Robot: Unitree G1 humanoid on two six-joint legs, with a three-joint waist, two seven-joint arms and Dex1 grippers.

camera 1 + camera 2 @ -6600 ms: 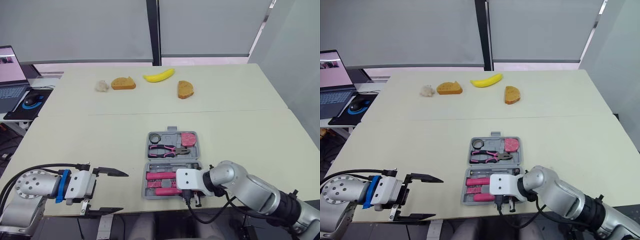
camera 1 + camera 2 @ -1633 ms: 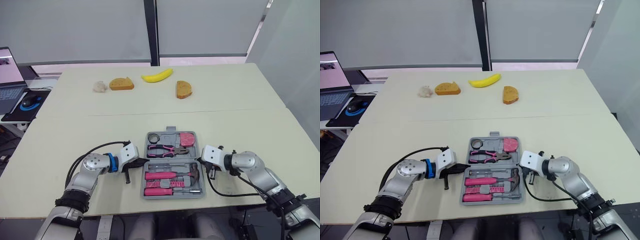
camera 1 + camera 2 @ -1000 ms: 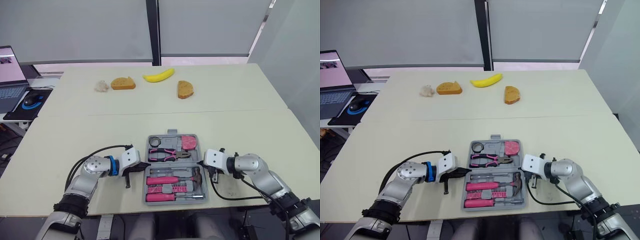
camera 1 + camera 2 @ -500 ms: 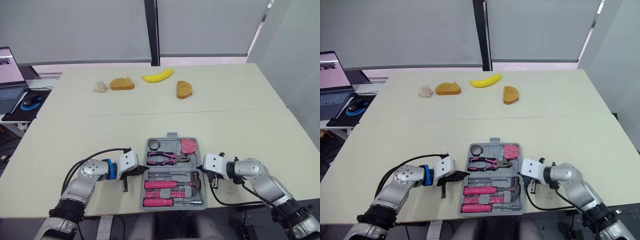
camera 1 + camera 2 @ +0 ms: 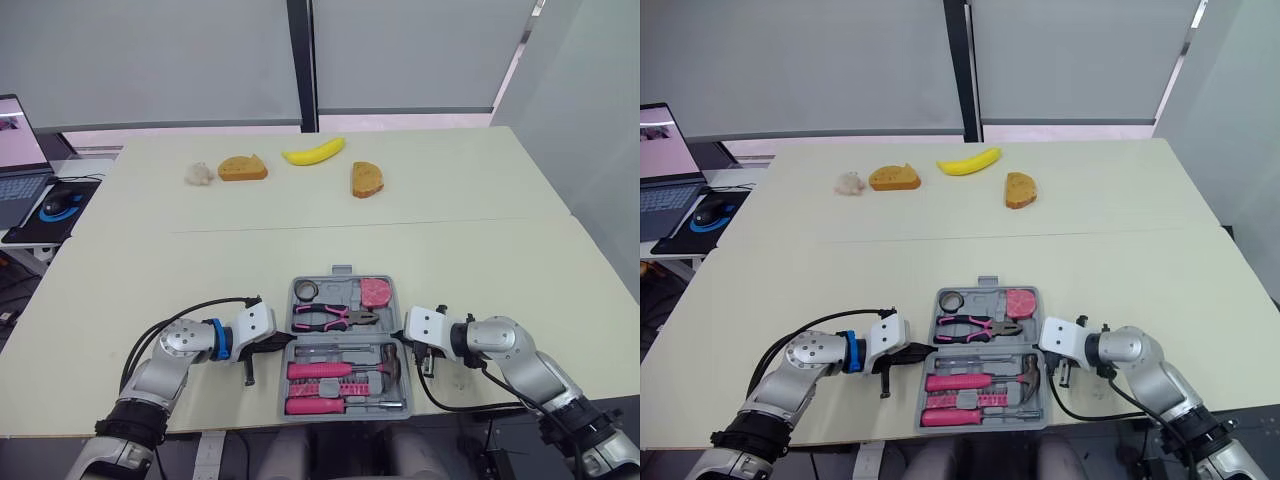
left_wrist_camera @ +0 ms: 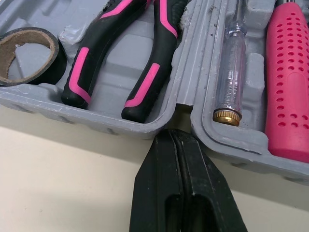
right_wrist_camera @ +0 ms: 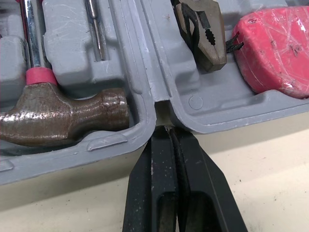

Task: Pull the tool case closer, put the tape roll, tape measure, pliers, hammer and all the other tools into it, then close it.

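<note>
The grey tool case [image 5: 342, 271] lies open near the table's front edge. Its far half holds the black tape roll [image 6: 58, 60], the pink-and-black pliers [image 5: 335, 317] and the pink tape measure [image 7: 275, 53]. In the near half lie the hammer [image 7: 63, 113], a clear tester screwdriver [image 6: 231, 72] and a pink-handled tool [image 6: 289, 82]. My left gripper [image 6: 174, 140] is shut, its tip at the hinge notch on the case's left side. On the right side, my right gripper [image 7: 166, 133] is also shut, with its tip at the hinge notch there.
At the far side of the table lie a banana [image 5: 313, 153], two bread pieces [image 5: 244, 167] [image 5: 367, 179] and a small pale lump [image 5: 200, 173]. A laptop [image 5: 20, 150] and a mouse [image 5: 60, 203] sit on a side table at the far left.
The open case has slid a little toward the table's front edge, with both shut grippers staying at its hinge ends. The camera view has shifted slightly.
</note>
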